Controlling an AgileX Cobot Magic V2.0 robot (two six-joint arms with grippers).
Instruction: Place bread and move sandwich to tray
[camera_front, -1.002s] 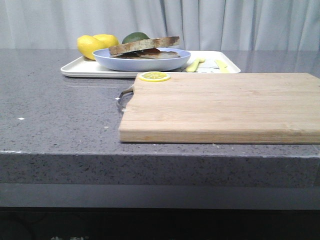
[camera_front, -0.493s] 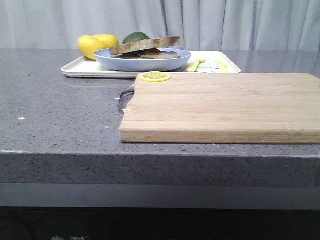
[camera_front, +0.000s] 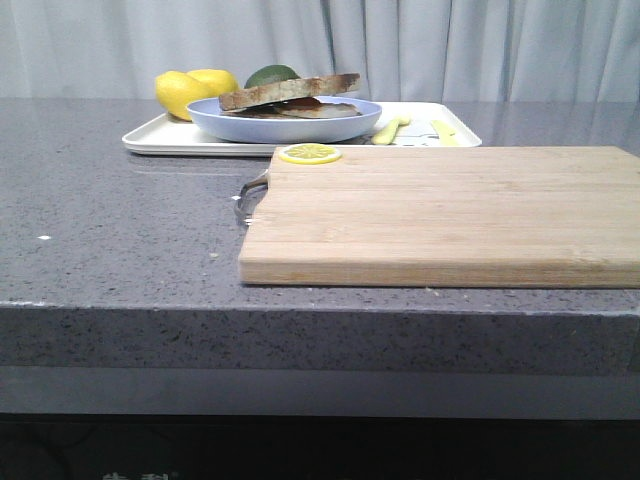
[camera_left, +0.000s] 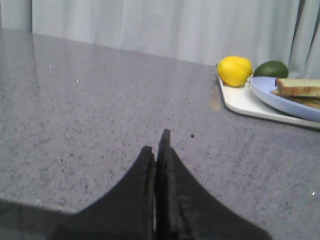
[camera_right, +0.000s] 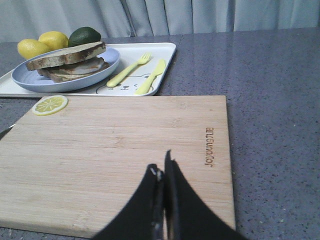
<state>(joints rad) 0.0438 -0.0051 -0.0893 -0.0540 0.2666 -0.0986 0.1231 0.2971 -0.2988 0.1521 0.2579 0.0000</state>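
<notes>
The sandwich (camera_front: 290, 97) lies on a round pale-blue plate (camera_front: 285, 124), with a plain bread slice (camera_right: 66, 54) as its top layer. The plate stands on the left part of the white tray (camera_front: 160, 137) at the back of the counter; the tray also shows in the right wrist view (camera_right: 165, 50). The plate and tray also show in the left wrist view (camera_left: 280, 92). My left gripper (camera_left: 156, 145) is shut and empty over bare counter, left of the tray. My right gripper (camera_right: 162, 167) is shut and empty over the wooden board (camera_right: 120, 150). Neither arm shows in the front view.
A wooden cutting board (camera_front: 450, 210) with a metal handle lies in front of the tray; a lemon slice (camera_front: 309, 153) sits on its far left corner. Two lemons (camera_front: 190, 88) and an avocado (camera_front: 270, 74) are behind the plate. A yellow fork (camera_right: 127, 70) and knife (camera_right: 151, 77) lie on the tray.
</notes>
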